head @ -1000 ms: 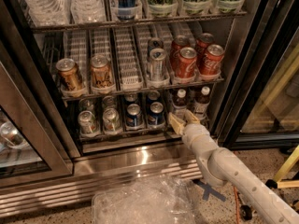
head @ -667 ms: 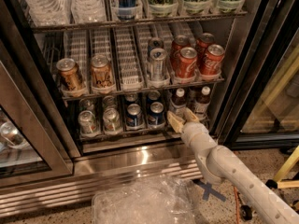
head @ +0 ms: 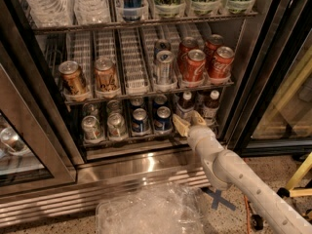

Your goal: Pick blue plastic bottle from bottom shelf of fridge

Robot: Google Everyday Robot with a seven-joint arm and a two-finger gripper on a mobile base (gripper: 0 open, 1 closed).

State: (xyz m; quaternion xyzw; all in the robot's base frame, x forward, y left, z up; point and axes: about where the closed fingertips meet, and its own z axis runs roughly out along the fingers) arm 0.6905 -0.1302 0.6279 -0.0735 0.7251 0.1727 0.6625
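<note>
I've got the gripper [head: 189, 122] at the right end of the fridge's [head: 249, 57] bottom shelf [head: 122, 149], at the front lip, claw spread wide and holding nothing. The blue plastic bottle [head: 185, 103] stands just behind it, with its twin [head: 210, 105] alongside.

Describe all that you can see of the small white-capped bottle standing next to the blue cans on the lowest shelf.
The blue plastic bottle stands upright on the bottom shelf, between a blue can and its twin. White cap, dark contents, pale label. The open gripper is just in front, hiding its lower part; contact cannot be judged.
</note>
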